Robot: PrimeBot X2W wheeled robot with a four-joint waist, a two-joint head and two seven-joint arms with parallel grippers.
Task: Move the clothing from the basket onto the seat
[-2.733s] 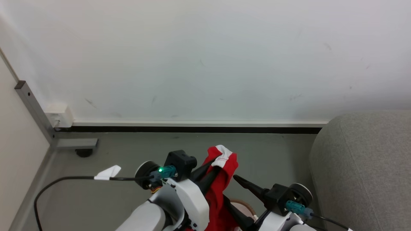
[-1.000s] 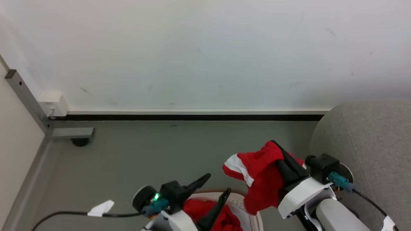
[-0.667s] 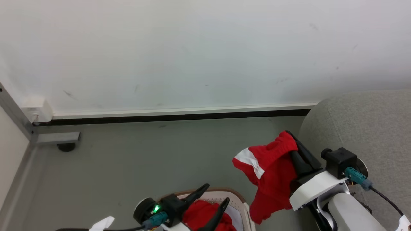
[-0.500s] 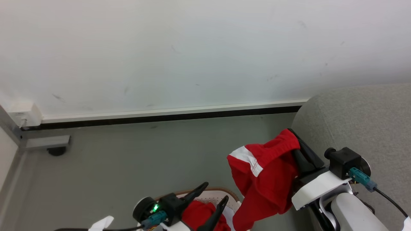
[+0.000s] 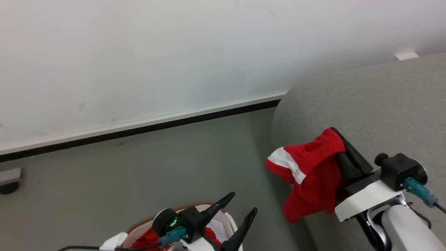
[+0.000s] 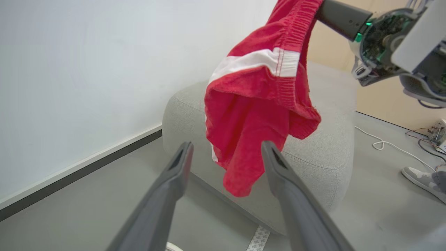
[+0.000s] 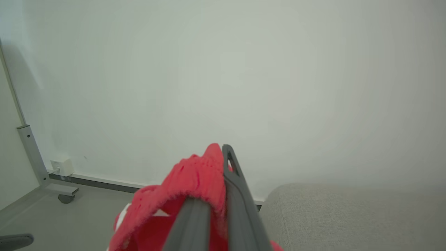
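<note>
Head view: mid-transfer, it seems; right jaws grip the clothing at the seat edge; next, reach inward, release; left jaws gape empty.

clothing by seat, basket to left

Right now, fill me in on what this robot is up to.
The robot is moving laundry from a basket to a sofa. Its right gripper is shut on a red garment with white trim, which hangs free beside the rounded arm of the grey sofa and is not yet laid on it. The left gripper is open and empty above the cream laundry basket on the floor. More red clothing lies in the basket.
</note>
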